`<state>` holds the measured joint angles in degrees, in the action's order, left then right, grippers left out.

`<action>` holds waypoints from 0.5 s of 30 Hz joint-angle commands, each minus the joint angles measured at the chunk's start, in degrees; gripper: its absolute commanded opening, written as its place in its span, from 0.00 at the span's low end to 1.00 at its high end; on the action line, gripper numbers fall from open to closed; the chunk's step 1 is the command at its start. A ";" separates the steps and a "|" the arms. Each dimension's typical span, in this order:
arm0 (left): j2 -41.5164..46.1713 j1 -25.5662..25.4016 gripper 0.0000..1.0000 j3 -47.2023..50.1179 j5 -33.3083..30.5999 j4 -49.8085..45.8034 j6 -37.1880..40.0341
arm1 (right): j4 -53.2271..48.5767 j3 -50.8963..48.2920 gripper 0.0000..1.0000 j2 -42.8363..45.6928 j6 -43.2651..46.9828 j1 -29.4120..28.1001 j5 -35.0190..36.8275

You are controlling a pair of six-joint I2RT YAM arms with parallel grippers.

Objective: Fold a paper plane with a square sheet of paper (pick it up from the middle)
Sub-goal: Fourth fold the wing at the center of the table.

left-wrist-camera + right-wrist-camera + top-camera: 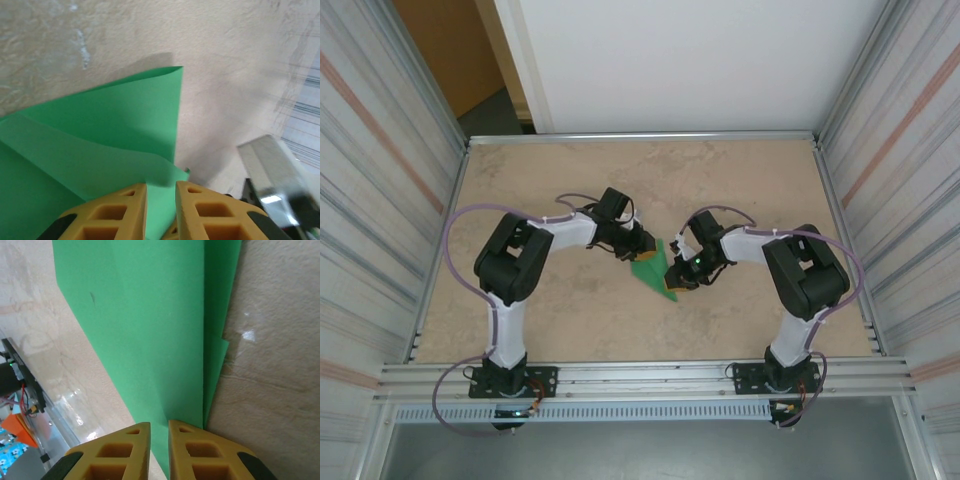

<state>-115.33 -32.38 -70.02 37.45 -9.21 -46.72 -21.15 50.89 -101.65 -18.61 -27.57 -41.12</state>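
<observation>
The left gripper (161, 186) has its yellow fingers (112, 212) drawn almost together. Only a thin slit is left between them, and the green paper (100, 150) runs down into that slit, so the claw is pinched on a paper edge. In the left wrist view a folded flap lies slantwise across the sheet just ahead of the fingertips. Beyond it a raised layer ends in a sharp corner that stands off the table (225, 75).

The right gripper (159, 425) is set the same way, nearly closed, and the green paper (150, 340) passes between its fingers (117, 455). In the right wrist view the paper narrows toward the claw and widens away from it. A long straight crease runs from the fingertips up the view, and stepped layers show along the paper's right-hand edge.

From above, the green paper (655, 270) is a small creased triangle at the middle of the table (620, 180), between the two claws. The left gripper (638, 247) is at its far-left side and the right gripper (682, 278) at its right side. Its longest edge runs far to near, leaning a little right at the near end, where it comes to a point. A blunter corner faces left. Which end is the nose I cannot tell.
</observation>
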 commanded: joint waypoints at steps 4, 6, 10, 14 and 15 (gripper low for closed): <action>-0.86 -0.14 0.22 -0.82 -0.36 -1.39 -0.45 | -0.58 -1.53 0.20 5.80 -2.06 0.82 -3.34; -0.56 -0.14 0.22 -0.67 -0.37 -1.25 -0.48 | -0.52 -2.33 0.21 6.14 -2.56 0.87 -3.45; -0.26 -0.14 0.23 -0.47 -0.07 -0.76 -0.64 | 0.83 -4.43 0.22 6.21 -3.93 0.59 -3.61; -0.30 -0.14 0.23 -0.38 0.34 -0.45 -0.68 | 1.58 -5.58 0.22 5.98 -4.50 0.32 -3.35; -0.27 -0.13 0.23 -0.33 0.37 -0.32 -0.69 | 1.64 -5.63 0.22 5.75 -4.50 0.38 -3.35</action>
<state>-115.83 -32.36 -70.02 37.50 -9.23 -46.92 -19.92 45.71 -96.60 -21.71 -26.98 -43.53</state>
